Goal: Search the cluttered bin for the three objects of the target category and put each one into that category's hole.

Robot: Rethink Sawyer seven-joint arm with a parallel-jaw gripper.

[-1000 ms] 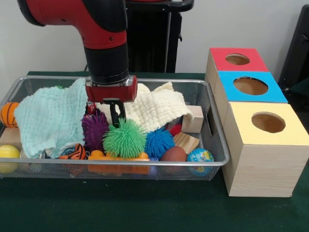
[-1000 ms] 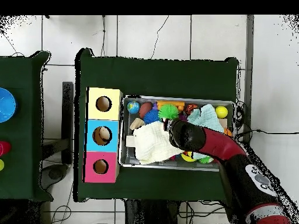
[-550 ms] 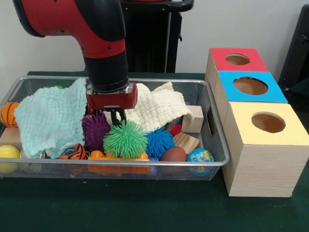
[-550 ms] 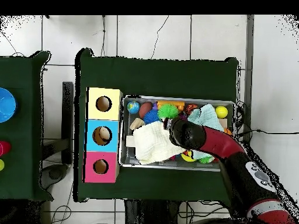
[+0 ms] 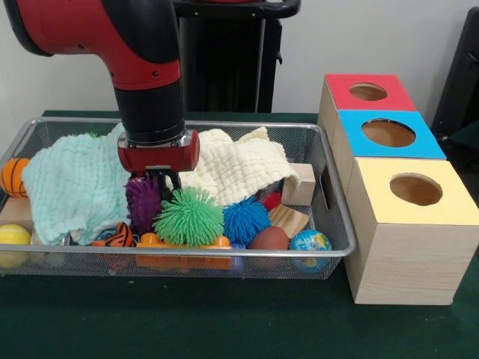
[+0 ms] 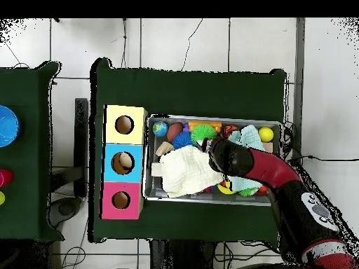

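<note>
The end effector (image 5: 162,179) is being held low in the wire bin (image 5: 329,224), between the purple spiky ball (image 5: 144,203) and green spiky ball (image 5: 190,217); its finger state cannot be told.

A wire bin (image 6: 150,157) sits on a dark green table (image 6: 189,91), just beside a row of three boxes: yellow (image 6: 125,125), blue (image 6: 122,162) and red (image 6: 120,200), each with a round hole. A cream cloth (image 6: 184,174) covers the bin's middle. A globe ball (image 6: 160,128), a green spiky ball (image 6: 204,131) and a yellow ball (image 6: 265,134) lie along its top side. The red arm (image 6: 277,181) reaches over the bin.
</note>
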